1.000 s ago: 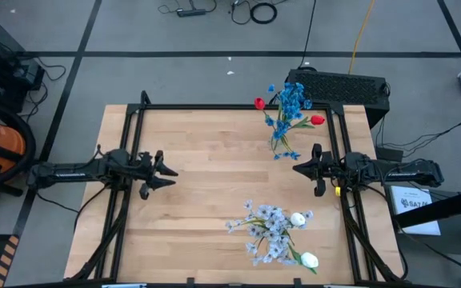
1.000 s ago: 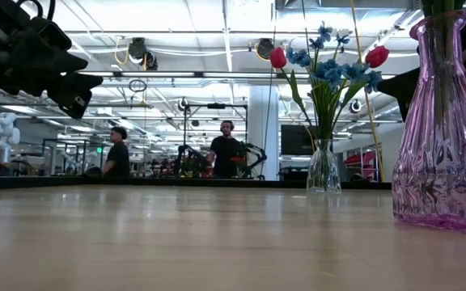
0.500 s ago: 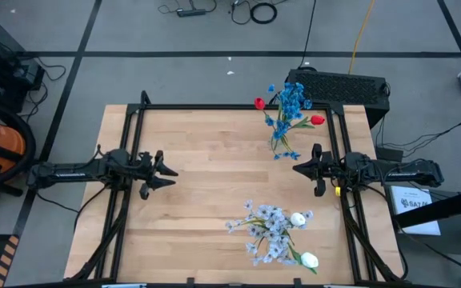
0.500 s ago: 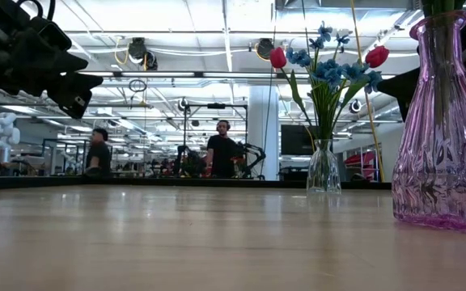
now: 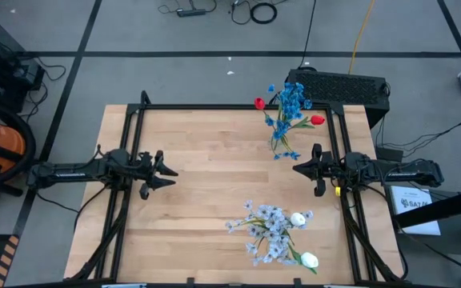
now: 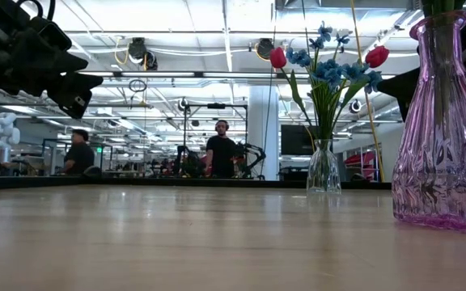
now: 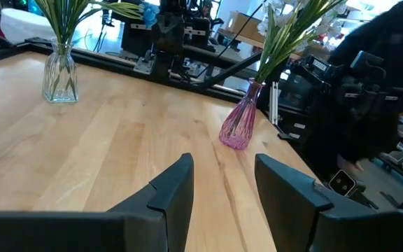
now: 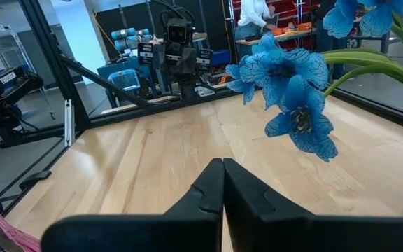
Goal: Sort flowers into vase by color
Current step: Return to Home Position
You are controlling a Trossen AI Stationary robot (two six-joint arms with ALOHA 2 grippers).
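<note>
- Table [image 5: 206,144]: no loose stems show on it, so the sorting looks finished. What remains is parking the arms.
- Left arm: reaches in from the side far from the clear vase [image 6: 324,168]. The left gripper [image 5: 172,176] is well apart from that vase, fingers spread and empty. Judged low risk, as nothing stands near its path.
- Right arm: the right gripper [image 5: 297,168] hangs near the clear vase, fingers pressed together with nothing between them.
- A blue bloom droops close in front of the right wrist camera. Any retreat is best made straight back, away from the clear vase, with no sideways swing that could snag stems or tip the glass.
- Pink vase [image 6: 443,145]: well apart from the clear vase, toward the opposite table edge and upright. It holds the lavender clusters [image 5: 269,230] and two white tulips [image 5: 298,218].
- Clear vase: upright near a table corner. It holds the blue flowers [image 5: 292,104], with one red tulip [image 5: 259,103] on each side of them.
- Both bouquets lean wide and top-heavy, so I judge either vase easy to topple with a light knock.
</note>
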